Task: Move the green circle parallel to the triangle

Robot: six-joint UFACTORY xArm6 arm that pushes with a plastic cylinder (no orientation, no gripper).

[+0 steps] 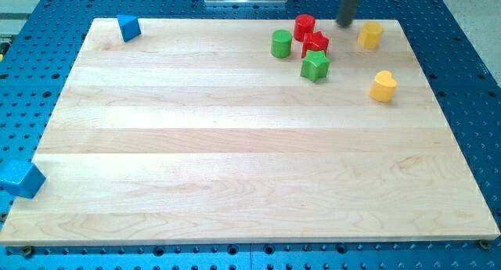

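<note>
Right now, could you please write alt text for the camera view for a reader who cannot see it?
My tip rests at the wooden board's top edge, between a red cylinder and a yellow block. The green circle, red star, green star and yellow heart cluster nearby; a blue triangle sits top left, a blue cube bottom left.

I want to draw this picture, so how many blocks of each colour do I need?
Blue: 2, the blue triangle and the blue cube
Green: 2, the green circle and the green star
Red: 2, the red cylinder and the red star
Yellow: 2, the yellow hexagon and the yellow heart
Total: 8 blocks
</note>
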